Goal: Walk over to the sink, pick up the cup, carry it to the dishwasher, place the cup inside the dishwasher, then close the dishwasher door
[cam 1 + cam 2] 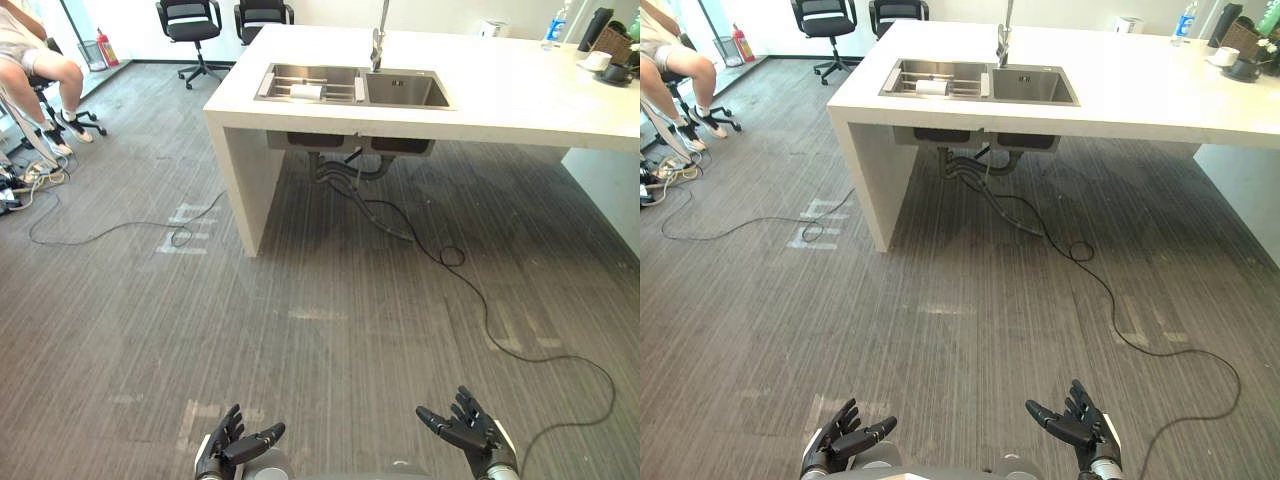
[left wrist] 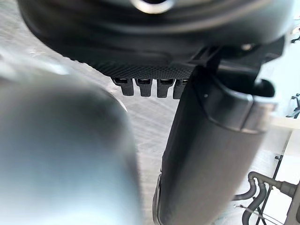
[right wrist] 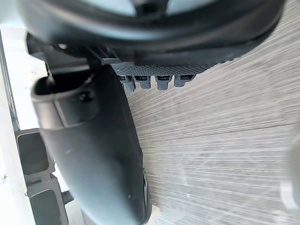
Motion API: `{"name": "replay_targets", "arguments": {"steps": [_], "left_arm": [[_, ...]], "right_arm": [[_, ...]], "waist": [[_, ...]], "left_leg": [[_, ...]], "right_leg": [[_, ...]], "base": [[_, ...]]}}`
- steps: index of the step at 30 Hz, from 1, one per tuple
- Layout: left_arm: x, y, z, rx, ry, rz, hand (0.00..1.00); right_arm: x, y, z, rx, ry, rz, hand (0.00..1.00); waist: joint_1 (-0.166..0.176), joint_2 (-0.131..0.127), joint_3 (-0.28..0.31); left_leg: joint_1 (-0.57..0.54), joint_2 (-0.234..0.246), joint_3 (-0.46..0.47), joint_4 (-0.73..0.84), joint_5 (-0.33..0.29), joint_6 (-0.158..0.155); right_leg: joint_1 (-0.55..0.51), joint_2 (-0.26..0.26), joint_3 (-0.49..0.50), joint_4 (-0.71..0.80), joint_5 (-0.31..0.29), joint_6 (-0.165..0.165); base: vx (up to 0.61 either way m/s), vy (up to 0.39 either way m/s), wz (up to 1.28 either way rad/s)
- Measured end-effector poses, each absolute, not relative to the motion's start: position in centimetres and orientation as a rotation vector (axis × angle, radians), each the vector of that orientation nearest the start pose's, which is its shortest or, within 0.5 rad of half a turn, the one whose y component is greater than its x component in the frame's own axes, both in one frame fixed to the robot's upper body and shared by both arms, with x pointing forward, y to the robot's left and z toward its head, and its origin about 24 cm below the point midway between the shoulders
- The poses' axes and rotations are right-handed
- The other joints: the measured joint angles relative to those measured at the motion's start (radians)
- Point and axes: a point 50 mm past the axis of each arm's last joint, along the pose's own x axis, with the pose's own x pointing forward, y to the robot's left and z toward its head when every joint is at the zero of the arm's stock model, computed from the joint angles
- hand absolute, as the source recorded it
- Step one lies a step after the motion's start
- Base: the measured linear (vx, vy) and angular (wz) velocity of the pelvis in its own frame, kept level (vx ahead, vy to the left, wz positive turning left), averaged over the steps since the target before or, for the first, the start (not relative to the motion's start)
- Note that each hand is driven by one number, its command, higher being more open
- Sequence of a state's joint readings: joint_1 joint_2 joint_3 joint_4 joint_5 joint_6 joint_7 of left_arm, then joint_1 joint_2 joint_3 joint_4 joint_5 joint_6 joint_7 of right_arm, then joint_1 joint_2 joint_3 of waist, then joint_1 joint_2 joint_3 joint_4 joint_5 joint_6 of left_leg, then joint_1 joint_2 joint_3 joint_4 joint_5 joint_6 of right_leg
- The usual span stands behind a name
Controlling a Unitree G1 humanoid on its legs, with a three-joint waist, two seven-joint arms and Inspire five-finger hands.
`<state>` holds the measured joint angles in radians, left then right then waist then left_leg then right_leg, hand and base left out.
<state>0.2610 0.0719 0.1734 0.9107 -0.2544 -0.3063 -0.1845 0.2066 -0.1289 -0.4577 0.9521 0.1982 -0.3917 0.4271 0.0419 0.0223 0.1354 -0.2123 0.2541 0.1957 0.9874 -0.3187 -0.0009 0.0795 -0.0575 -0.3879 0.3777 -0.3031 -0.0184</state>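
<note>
Left hand [image 1: 235, 445] at 7 o'clock and right hand [image 1: 465, 428] at 5 o'clock: both low over the floor [image 1: 330, 330], fingers spread and nearly straight, thumbs apart, holding and touching nothing. One counter [image 1: 500, 95] at 12 o'clock carries one sink [image 1: 405, 90] of two basins and one faucet [image 1: 379, 40]. One white cup [image 1: 306, 92] lies in the left basin, too small to make out in detail. Two chairs [image 1: 190, 22] at 11 o'clock, cut off. One seated person [image 1: 40, 65] at 10 o'clock, partly out of frame.
</note>
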Motion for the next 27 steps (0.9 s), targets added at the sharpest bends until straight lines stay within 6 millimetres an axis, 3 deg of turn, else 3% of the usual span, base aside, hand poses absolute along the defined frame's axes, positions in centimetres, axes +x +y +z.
{"name": "replay_targets", "arguments": {"steps": [3, 5, 6, 7, 8, 9, 10, 11, 12, 13, 14, 15, 16, 17, 19, 21, 23, 24, 26, 27], "left_arm": [[8.0, 21.3, -14.0, -0.242, 0.753, 0.258, 1.0], [8.7, 21.1, -13.6, -0.242, 0.722, 0.248, 1.0], [8.8, 21.1, -13.5, -0.242, 0.713, 0.244, 1.0], [8.8, 20.9, -13.4, -0.259, 0.696, 0.252, 1.0], [9.0, 21.6, -13.4, -0.258, 0.703, 0.27, 1.0], [9.4, 21.8, -13.4, -0.26, 0.697, 0.273, 1.0], [10.1, 22.0, -13.1, -0.253, 0.68, 0.267, 1.0], [10.4, 21.9, -13.1, -0.261, 0.671, 0.27, 1.0], [10.5, 21.8, -13.1, -0.261, 0.673, 0.27, 1.0], [10.5, 21.6, -13.1, -0.257, 0.676, 0.265, 1.0], [10.5, 21.1, -13.2, -0.253, 0.685, 0.255, 1.0], [10.3, 20.9, -13.4, -0.248, 0.696, 0.251, 1.0], [10.0, 20.9, -13.4, -0.244, 0.703, 0.256, 1.0], [9.9, 20.9, -13.5, -0.238, 0.708, 0.261, 1.0], [10.1, 21.1, -13.4, -0.23, 0.707, 0.27, 1.0], [10.8, 21.3, -13.2, -0.228, 0.689, 0.278, 1.0], [11.1, 21.4, -13.1, -0.227, 0.678, 0.277, 1.0], [10.9, 21.5, -13.1, -0.228, 0.673, 0.284, 1.0], [10.3, 21.6, -13.2, -0.231, 0.679, 0.302, 1.0], [10.2, 21.6, -13.3, -0.232, 0.685, 0.305, 1.0]], "right_arm": [[8.6, -26.3, -12.1, 0.228, 0.595, -0.26, 1.0], [8.7, -26.2, -12.1, 0.213, 0.594, -0.264, 1.0], [8.5, -26.1, -12.1, 0.21, 0.599, -0.258, 1.0], [8.3, -25.9, -12.0, 0.194, 0.6, -0.237, 1.0], [8.7, -24.4, -12.5, 0.232, 0.609, -0.223, 1.0], [8.9, -24.1, -12.5, 0.24, 0.605, -0.221, 1.0], [9.4, -23.7, -12.5, 0.25, 0.592, -0.212, 1.0], [10.1, -23.8, -12.3, 0.249, 0.573, -0.206, 1.0], [10.9, -23.9, -12.0, 0.246, 0.55, -0.199, 1.0], [11.2, -23.9, -12.0, 0.246, 0.545, -0.195, 1.0], [11.2, -23.7, -12.0, 0.248, 0.549, -0.183, 1.0], [10.9, -23.4, -12.3, 0.241, 0.574, -0.161, 1.0], [10.9, -23.2, -12.4, 0.235, 0.585, -0.144, 1.0], [10.6, -22.9, -12.7, 0.234, 0.606, -0.123, 1.0], [10.2, -22.6, -12.9, 0.236, 0.622, -0.106, 1.0], [9.5, -22.6, -13.0, 0.24, 0.633, -0.113, 1.0], [8.8, -22.5, -13.2, 0.246, 0.645, -0.12, 1.0], [8.5, -22.3, -13.3, 0.251, 0.653, -0.121, 1.0], [8.4, -21.7, -13.4, 0.266, 0.656, -0.116, 1.0], [8.5, -21.6, -13.4, 0.266, 0.656, -0.113, 1.0]], "waist": [[0.009, -0.011, 0.009], [0.022, -0.006, 0.013], [0.029, 0.0, 0.011], [0.049, 0.033, 0.0], [0.048, -0.021, -0.001], [0.047, -0.043, -0.008], [0.053, -0.076, -0.014], [0.054, -0.09, -0.019], [0.052, -0.084, -0.015], [0.047, -0.079, -0.012], [0.043, -0.064, -0.004], [0.041, -0.048, -0.001], [0.041, -0.046, 0.001], [0.04, -0.035, 0.004], [0.035, -0.035, 0.009], [0.021, -0.031, 0.012], [0.015, -0.035, 0.01], [0.013, -0.043, 0.006], [0.013, -0.058, -0.003], [0.012, -0.051, -0.006]], "left_leg": [[-0.105, -0.078, 0.131, -0.209, -0.006, 0.01], [-0.14, -0.142, 0.167, -0.47, 0.142, 0.025], [-0.142, -0.147, 0.164, -0.539, 0.213, 0.026], [-0.144, -0.125, 0.146, -0.601, 0.357, 0.062], [-0.154, -0.152, 0.157, -0.507, 0.279, 0.121], [-0.157, -0.165, 0.161, -0.488, 0.242, 0.137], [-0.154, -0.187, 0.186, -0.459, 0.184, 0.143], [-0.139, -0.201, 0.203, -0.448, 0.15, 0.143], [-0.104, -0.219, 0.217, -0.441, 0.108, 0.148], [-0.081, -0.227, 0.22, -0.444, 0.091, 0.147], [-0.028, -0.236, 0.219, -0.461, 0.063, 0.145], [0.037, -0.241, 0.219, -0.501, 0.051, 0.141], [0.067, -0.242, 0.219, -0.523, 0.049, 0.137], [0.119, -0.242, 0.219, -0.564, 0.049, 0.134], [0.167, -0.239, 0.203, -0.601, 0.049, 0.133], [0.193, -0.233, 0.148, -0.619, 0.031, 0.106], [0.21, -0.232, 0.103, -0.616, 0.011, 0.087], [0.231, -0.236, 0.08, -0.612, -0.009, 0.074], [0.257, -0.237, 0.055, -0.585, -0.045, 0.036], [0.261, -0.226, 0.045, -0.573, -0.057, 0.022]], "right_leg": [[0.127, -0.038, 0.002, -0.092, 0.007, 0.012], [0.179, -0.056, 0.021, -0.071, 0.0, 0.023], [0.191, -0.051, 0.038, -0.055, -0.009, 0.04], [0.211, -0.025, 0.088, -0.005, -0.036, 0.081], [0.22, -0.066, 0.136, 0.051, -0.071, 0.093], [0.21, -0.081, 0.16, 0.083, -0.071, 0.093], [0.173, -0.121, 0.202, 0.167, -0.053, 0.112], [0.144, -0.15, 0.231, 0.239, -0.015, 0.135], [0.1, -0.183, 0.259, 0.357, 0.063, 0.166], [0.074, -0.194, 0.268, 0.426, 0.094, 0.19], [0.017, -0.205, 0.263, 0.566, 0.098, 0.2], [-0.045, -0.204, 0.231, 0.646, 0.081, 0.178], [-0.074, -0.201, 0.21, 0.655, 0.068, 0.179], [-0.126, -0.192, 0.17, 0.632, 0.039, 0.18], [-0.196, -0.178, 0.116, 0.509, 0.016, 0.176], [-0.265, -0.152, 0.084, 0.256, 0.025, 0.168], [-0.294, -0.126, 0.116, 0.111, 0.085, 0.144], [-0.3, -0.124, 0.133, 0.081, 0.139, 0.103], [-0.295, -0.117, 0.14, 0.084, 0.187, 0.059], [-0.288, -0.115, 0.137, 0.102, 0.178, 0.078]], "base": [[0.56, 0.045, -0.04], [0.52, 0.108, -0.1], [0.56, 0.227, -0.27], [0.66, 0.277, -0.26], [0.56, 0.242, -0.19], [0.4, 0.151, -0.08], [0.39, 0.168, -0.18], [0.59, 0.264, -0.33], [0.48, 0.236, -0.25], [0.44, 0.225, -0.19], [0.39, 0.197, -0.13], [0.45, 0.22, -0.12], [0.36, 0.168, -0.11], [0.41, 0.148, -0.01], [0.34, 0.068, 0.19], [0.29, -0.031, 0.6], [0.32, -0.084, 0.76], [0.34, -0.123, 0.72], [0.35, -0.19, 0.52], [0.41, -0.268, 0.43]]}}
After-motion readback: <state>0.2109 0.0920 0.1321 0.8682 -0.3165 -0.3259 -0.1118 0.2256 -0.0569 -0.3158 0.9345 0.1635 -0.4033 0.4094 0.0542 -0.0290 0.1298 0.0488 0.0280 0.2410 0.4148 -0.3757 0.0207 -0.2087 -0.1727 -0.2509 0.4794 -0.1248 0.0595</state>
